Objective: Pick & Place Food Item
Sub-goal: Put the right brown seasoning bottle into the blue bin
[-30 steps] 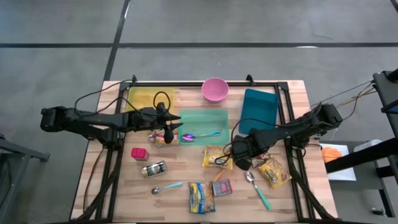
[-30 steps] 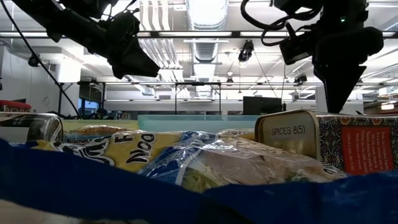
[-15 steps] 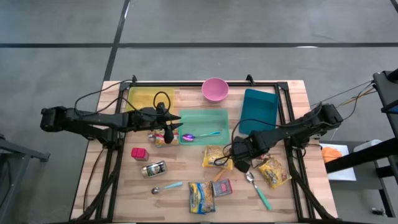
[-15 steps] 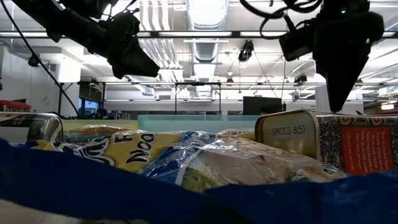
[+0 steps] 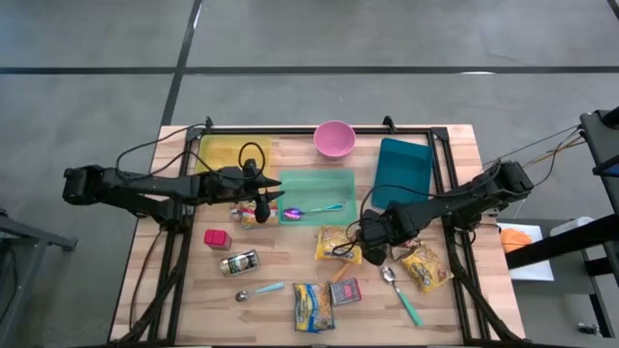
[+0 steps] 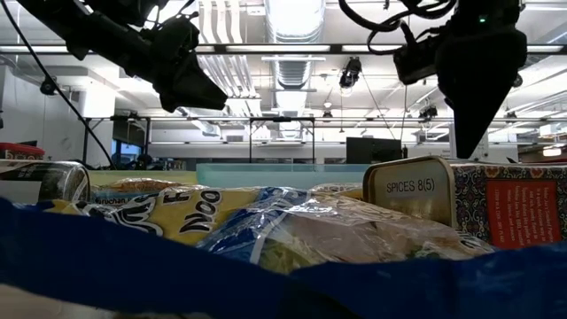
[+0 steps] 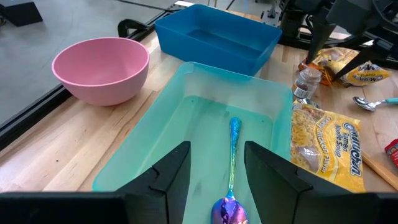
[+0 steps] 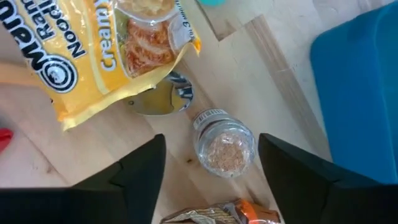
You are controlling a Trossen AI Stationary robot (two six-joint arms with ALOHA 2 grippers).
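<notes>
High view is showing a wooden table scattered with food packets, spoons and tins, with both arms reaching in from the sides.

The right gripper is hovering directly over a small jar of brown spice, which is standing upright on the wood. Its fingers are standing apart on either side of the jar, wide enough to clear it, and are holding nothing. A yellow noodle packet is lying just beyond the jar, and a blue bin is sitting off to one side of the gripper, near but apart.

The left gripper is waiting above a green tray, partly open and empty, with a purple spoon lying in the tray right beneath it. A pink bowl is resting beside the tray.

Judging by this, the task is only beginning: the jar is not yet grasped or lifted, so the closing, lifting and placing are all left to do. Which container is the goal is not clear.

Compared with a second ago, the right fingers have spread from nearly closed, and the right gripper has shifted slightly toward the noodle packet. The left arm and the table items are staying as they were.
</notes>
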